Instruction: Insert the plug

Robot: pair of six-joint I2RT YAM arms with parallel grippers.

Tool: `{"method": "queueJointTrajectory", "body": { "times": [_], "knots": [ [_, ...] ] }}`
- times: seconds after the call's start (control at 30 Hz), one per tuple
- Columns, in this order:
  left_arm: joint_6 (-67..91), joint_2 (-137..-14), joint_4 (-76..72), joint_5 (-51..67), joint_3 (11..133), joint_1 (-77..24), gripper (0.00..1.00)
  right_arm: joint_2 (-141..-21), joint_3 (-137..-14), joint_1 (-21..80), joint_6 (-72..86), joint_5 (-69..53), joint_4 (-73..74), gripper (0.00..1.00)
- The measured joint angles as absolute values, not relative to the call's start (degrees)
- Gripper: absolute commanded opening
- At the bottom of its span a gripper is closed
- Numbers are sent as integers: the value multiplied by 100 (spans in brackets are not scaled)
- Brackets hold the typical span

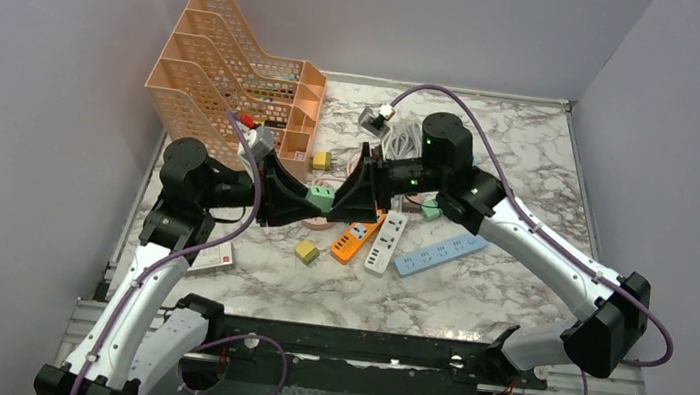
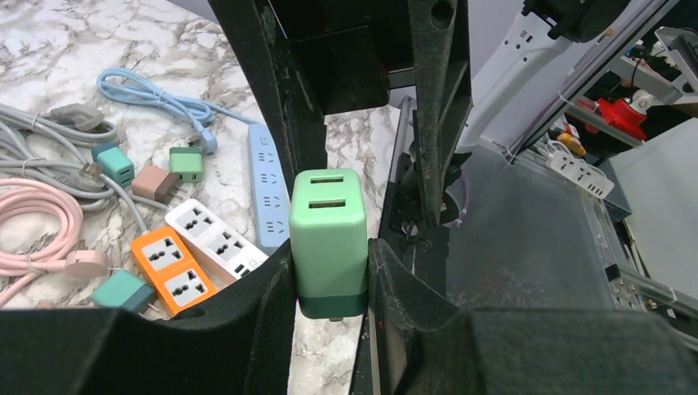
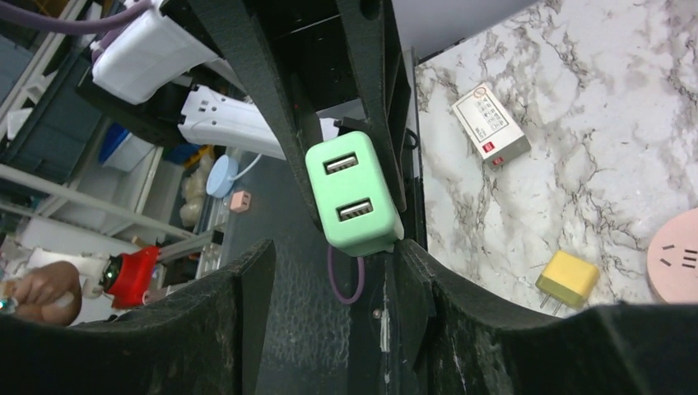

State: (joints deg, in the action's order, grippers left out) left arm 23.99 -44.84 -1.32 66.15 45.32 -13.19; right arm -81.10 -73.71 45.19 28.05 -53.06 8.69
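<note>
Two arms meet nose to nose above the middle of the table (image 1: pixel 533 150). The left gripper (image 2: pixel 331 253) pinches one mint-green plug (image 2: pixel 328 230) by its darker base, holding it in the air, two USB slots facing away. The right gripper (image 3: pixel 333 251) stands spread, one finger on each side of the plug, and a gap shows on one side only.

Below, three strips lie side by side, touching or nearly so: an orange strip (image 2: pixel 169 271), a white strip (image 2: pixel 210 237) and a blue strip (image 2: pixel 267 185). Loose adapters lie around them: two teal adapters (image 2: pixel 115 164), one green adapter (image 2: pixel 186 163) and one brown adapter (image 2: pixel 154 183) beyond the strips, and two yellow adapters (image 1: pixel 307 251), one near the orange strip and one by the rack. One pink cable (image 2: pixel 41 222) is coiled at the edge of the left wrist view, one blue cable (image 2: pixel 165 95) runs from the blue strip, and a tangle of grey cables (image 2: pixel 49 140) lies between them. One white box (image 1: pixel 215 258) with a red mark sits near the left arm. One peach rack (image 1: pixel 230 72) stands in the far left corner.

The tabletop is white marble with grey veins. Plain pale grey walls (image 1: pixel 399 12) close it in on three sides, and metal rails run along the near edge where the arms are bolted.
</note>
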Motion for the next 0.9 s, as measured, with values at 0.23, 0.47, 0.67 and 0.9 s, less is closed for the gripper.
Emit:
{"method": "queueJointTrajectory", "body": {
  "times": [0.23, 0.47, 0.67, 0.9],
  "knots": [
    [2405, -4399, -143, 6834, 4532, -1337, 0, -8246, -7780, 4532, 2453, -5435, 913, 64],
    [2410, -4370, -143, 6904, 4532, -1337, 0, -8449, -7955, 4530, 2008, -5389, 904, 61],
    [2412, -4388, -143, 6901, 4532, -1337, 0, -8521, -7942, 4532, 1710, -5848, 897, 40],
    [2447, -4425, -130, 6904, 4530, -1339, 3, -8538, -7854, 4530, 1686, -5999, 701, 40]
  ]
}}
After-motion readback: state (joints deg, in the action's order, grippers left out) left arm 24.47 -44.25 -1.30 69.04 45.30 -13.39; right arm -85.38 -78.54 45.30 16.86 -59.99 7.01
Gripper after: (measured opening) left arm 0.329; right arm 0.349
